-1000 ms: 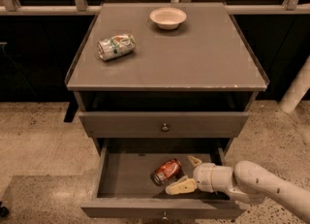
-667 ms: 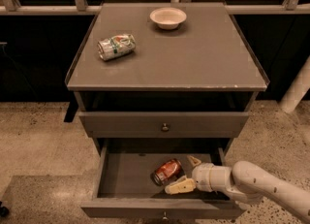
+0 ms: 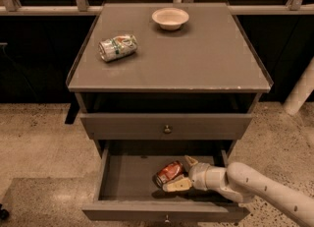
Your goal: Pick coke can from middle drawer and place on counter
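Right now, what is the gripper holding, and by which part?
Nothing: the gripper is at the coke can's right end, inside the middle drawer.

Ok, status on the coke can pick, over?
Gripper low in middle drawer, jaws open astride coke can. Can lying on its side, not lifted. Counter holds bowl and green-white can.

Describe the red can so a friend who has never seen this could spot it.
Start at the broad grey-brown counter, then drop to the pulled-out middle drawer. The coke can lies on its side there, by the robot's end effector; it is red, unlike the silver-green can up on the counter.
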